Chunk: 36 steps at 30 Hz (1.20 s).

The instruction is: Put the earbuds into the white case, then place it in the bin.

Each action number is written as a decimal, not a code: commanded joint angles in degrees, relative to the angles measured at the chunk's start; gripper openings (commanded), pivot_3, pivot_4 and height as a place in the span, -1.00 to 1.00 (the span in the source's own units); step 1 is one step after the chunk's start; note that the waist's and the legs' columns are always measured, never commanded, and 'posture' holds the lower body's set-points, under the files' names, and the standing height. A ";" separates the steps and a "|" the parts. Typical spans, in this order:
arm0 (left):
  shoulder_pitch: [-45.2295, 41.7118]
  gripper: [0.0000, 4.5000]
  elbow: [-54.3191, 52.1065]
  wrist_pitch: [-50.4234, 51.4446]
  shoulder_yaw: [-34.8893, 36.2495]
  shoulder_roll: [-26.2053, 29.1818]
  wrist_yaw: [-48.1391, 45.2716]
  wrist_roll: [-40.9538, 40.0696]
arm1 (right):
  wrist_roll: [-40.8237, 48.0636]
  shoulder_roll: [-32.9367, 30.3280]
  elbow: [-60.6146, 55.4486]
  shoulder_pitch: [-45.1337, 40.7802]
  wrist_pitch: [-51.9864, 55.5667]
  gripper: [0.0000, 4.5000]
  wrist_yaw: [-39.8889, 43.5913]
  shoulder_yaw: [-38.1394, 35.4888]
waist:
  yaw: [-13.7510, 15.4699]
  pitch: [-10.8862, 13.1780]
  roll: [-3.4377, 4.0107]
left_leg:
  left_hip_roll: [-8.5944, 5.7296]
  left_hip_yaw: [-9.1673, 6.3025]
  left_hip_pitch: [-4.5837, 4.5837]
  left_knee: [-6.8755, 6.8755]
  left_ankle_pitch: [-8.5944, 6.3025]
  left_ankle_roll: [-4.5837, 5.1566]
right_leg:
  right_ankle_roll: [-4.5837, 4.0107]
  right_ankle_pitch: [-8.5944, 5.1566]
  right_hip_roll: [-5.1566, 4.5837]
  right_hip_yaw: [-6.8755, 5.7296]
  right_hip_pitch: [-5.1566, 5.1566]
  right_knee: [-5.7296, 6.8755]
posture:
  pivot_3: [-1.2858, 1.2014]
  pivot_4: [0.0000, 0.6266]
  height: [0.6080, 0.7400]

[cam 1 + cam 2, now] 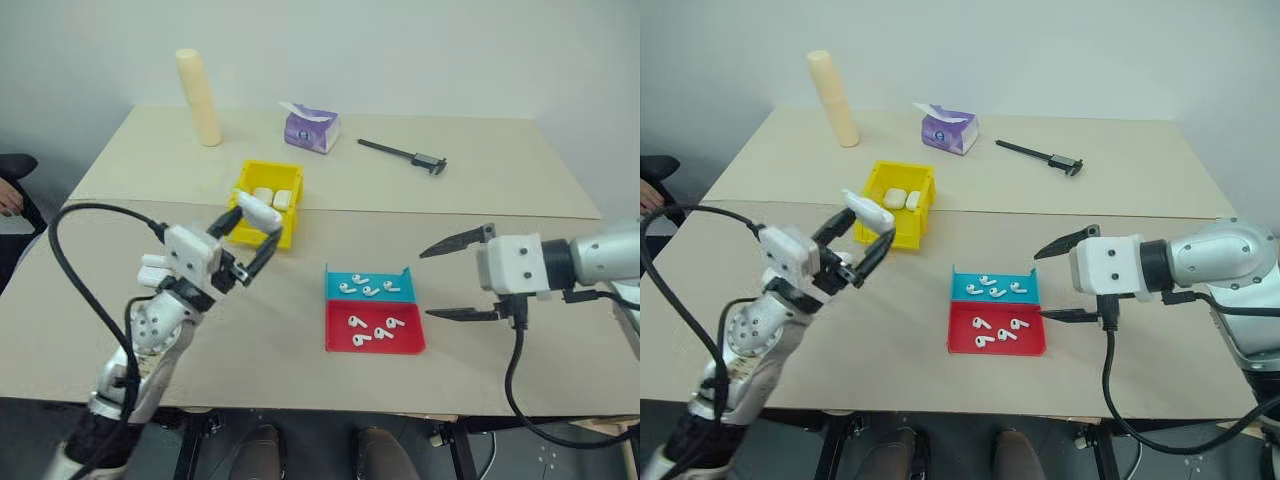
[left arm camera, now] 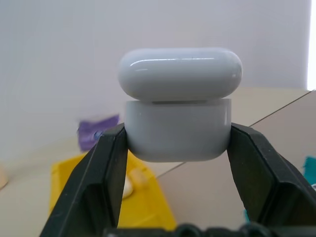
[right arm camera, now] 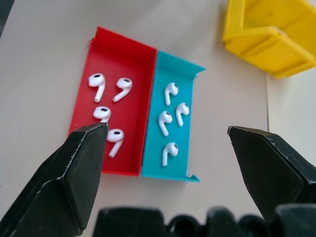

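Spanning beige table (image 1: 500, 190), white wall (image 1: 400, 50) behind

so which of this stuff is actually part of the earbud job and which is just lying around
Job: white case held in the left hand; earbuds in the red and blue tray; yellow bin.
Lying about: tissue pack; caliper; cream cylinder.
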 commanded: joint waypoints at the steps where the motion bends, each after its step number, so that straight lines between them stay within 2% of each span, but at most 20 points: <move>1: 2.01 0.22 3.53 -10.80 -0.70 -0.84 -12.45 1.39 | -1.18 -2.57 -4.62 -5.04 8.46 1.00 1.81 4.42 | -0.21 -0.01 0.02 | 0.02 -0.03 0.01 0.01 0.00 0.00 | 0.00 0.00 0.02 -0.01 0.00 0.00 | 0.03 -0.52 1.00; 4: 3.33 0.22 5.99 -15.16 -1.78 -2.35 -20.66 -0.60 | -4.44 -2.75 -6.31 -8.21 11.27 1.00 2.24 8.87 | -0.29 -0.02 0.03 | 0.04 -0.13 0.05 0.03 0.00 0.01 | -0.01 0.00 0.02 -0.02 0.00 0.04 | 0.03 -0.52 1.00; 11: 6.95 0.22 4.66 -10.76 -0.77 -2.33 -30.49 -7.01 | -11.75 -2.24 -9.73 -13.35 15.98 1.00 4.98 18.40 | -0.45 -0.04 0.06 | 0.04 -0.17 -0.34 0.15 -0.01 0.05 | 0.04 0.02 0.01 0.01 -0.47 0.22 | 0.03 -0.52 1.00; 14: 8.55 0.22 5.27 -11.63 0.13 -2.65 -33.72 -7.08 | -15.34 0.06 -10.64 -14.98 16.61 0.78 5.28 22.82 | -0.53 -0.06 0.10 | 0.02 -0.15 -0.54 0.33 -0.01 0.06 | 0.05 0.00 0.03 0.08 -0.79 0.60 | 0.03 -0.52 1.00; 15: 8.90 0.22 5.45 -11.95 0.34 -2.93 -34.61 -6.94 | -16.26 0.72 -10.71 -15.35 16.95 0.60 5.37 23.80 | -0.63 -0.06 0.11 | 0.04 -0.15 -0.52 0.35 -0.01 0.06 | 0.04 0.00 0.06 0.08 -0.78 0.62 | 0.03 -0.52 1.00; 16: 9.45 0.22 5.12 -11.83 0.56 -3.37 -34.72 -6.94 | -17.58 1.67 -10.63 -15.77 17.40 0.50 5.33 25.16 | -0.69 -0.07 0.12 | 0.05 -0.15 -0.52 0.38 -0.01 0.06 | 0.04 0.00 0.07 0.08 -0.78 0.65 | 0.03 -0.52 1.00; 24: 11.98 0.22 3.46 -11.90 2.18 -4.71 -35.16 -4.51 | -24.90 7.30 -8.67 -17.97 22.78 0.50 4.19 31.08 | -1.14 -0.10 0.17 | 0.07 -0.17 -0.50 0.60 -0.01 0.06 | 0.04 -0.01 0.09 0.07 -0.75 0.86 | 0.03 -0.52 1.00; 27: 12.86 0.22 2.27 -11.04 2.70 -5.00 -34.41 -4.34 | -26.47 8.99 -7.99 -18.02 23.81 0.27 3.49 32.06 | -1.14 -0.10 0.17 | 0.07 -0.17 -0.51 0.60 -0.03 0.08 | 0.03 -0.02 0.09 0.06 -0.76 0.85 | 0.03 -0.52 1.00; 36: 14.38 0.22 2.91 -11.38 3.60 -4.46 -35.88 -2.64 | -28.47 13.07 -7.24 -18.23 26.36 0.27 4.32 34.78 | -1.21 -0.16 0.28 | 0.08 -0.16 -0.49 0.61 -0.03 0.09 | 0.02 -0.02 0.11 0.06 -0.75 0.88 | 0.03 -0.52 1.00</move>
